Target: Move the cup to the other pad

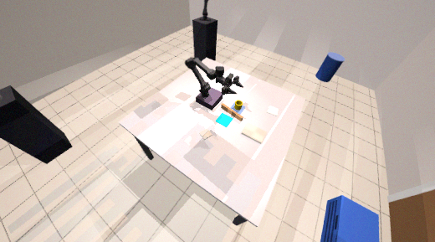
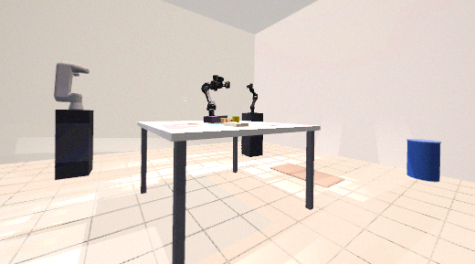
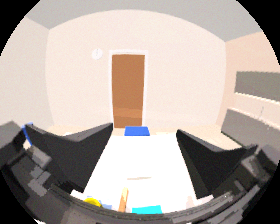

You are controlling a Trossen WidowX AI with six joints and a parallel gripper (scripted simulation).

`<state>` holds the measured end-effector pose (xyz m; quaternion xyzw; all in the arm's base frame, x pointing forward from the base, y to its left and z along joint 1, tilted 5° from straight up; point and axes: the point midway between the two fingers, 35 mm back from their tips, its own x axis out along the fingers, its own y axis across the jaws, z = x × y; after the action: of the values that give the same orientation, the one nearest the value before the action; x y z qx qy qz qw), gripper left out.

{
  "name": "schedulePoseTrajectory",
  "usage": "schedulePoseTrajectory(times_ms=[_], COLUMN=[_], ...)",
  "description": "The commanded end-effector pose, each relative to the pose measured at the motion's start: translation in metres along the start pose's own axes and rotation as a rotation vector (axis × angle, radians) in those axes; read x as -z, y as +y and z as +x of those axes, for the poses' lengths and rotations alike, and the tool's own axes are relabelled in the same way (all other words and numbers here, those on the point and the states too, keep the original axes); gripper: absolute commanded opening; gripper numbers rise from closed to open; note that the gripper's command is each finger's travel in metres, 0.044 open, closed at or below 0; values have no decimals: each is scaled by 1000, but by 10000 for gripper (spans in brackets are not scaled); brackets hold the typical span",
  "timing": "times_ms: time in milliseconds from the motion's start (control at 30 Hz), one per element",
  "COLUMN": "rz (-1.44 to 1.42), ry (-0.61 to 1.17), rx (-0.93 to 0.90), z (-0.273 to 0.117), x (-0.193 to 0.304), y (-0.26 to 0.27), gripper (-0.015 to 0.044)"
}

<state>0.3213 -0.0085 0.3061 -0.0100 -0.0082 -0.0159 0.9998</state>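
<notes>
A yellow cup (image 1: 238,104) (image 2: 236,119) (image 3: 93,202) stands upright on the blue pad (image 1: 238,111). Marbles inside it are too small to make out. The other pad, a cyan one (image 1: 224,120) (image 3: 147,210), lies bare on the table on the far side of a wooden bar from the cup. My gripper (image 1: 238,88) (image 3: 145,129) is open and empty, with its fingers wide apart. It is held above the table, higher than the cup and back toward the arm's base, not touching the cup.
An orange-brown wooden bar (image 1: 232,111) (image 3: 123,200) lies between the two pads. A flat beige board (image 1: 253,133) and a small white square (image 1: 273,110) lie farther out on the table (image 1: 276,145). The arm's dark base block (image 1: 209,99) stands behind the bar.
</notes>
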Motion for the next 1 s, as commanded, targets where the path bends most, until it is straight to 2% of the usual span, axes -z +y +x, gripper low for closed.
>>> schedulePoseTrajectory(times_ms=[0, 67, 267, 467, 667, 767, 967], rz=[12, 110, 488, 663, 706, 694, 693], ry=[14, 129, 678, 1070, 1352, 1405, 1405], rx=[-3, -25, 34, 266, 632, 757, 758], z=[2, 12, 27, 3, -38, -51, -51], x=[3, 23, 122, 188, 233, 242, 242], y=[1, 11, 63, 96, 117, 121, 121], gripper=[374, 321, 167, 167, 167, 167, 167])
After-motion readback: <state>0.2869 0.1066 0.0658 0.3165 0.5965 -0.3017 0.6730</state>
